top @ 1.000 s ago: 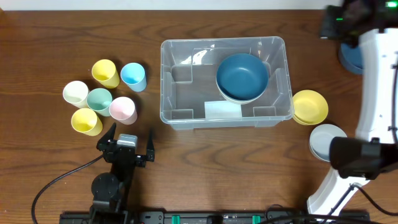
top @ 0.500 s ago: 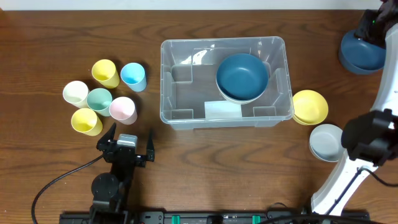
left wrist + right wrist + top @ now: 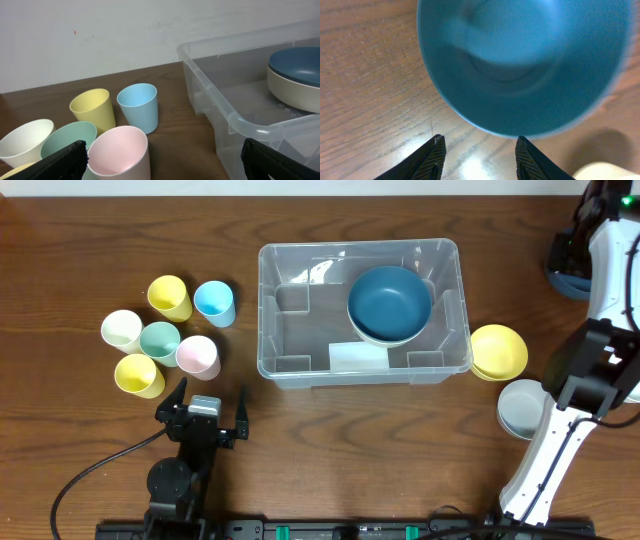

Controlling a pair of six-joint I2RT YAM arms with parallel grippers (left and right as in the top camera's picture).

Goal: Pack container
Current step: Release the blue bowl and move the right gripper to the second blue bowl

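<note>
Container (image 3: pixel 360 246): table centre, bowls (image 3: pixel 390 300) inside.
Right gripper (image 3: pixel 479 139): jaws apart, empty, near blue bowl (image 3: pixel 520 65), far right. Straddle rim squarely before pinching.
Left gripper (image 3: pixel 212 392): jaws spread wide, empty.

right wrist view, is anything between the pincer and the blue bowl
Nothing visible stands in the way. The right pincer has its jaws apart with nothing between them, close under the blue bowl. Only bare wooden table shows in the gap before the rim.
</note>
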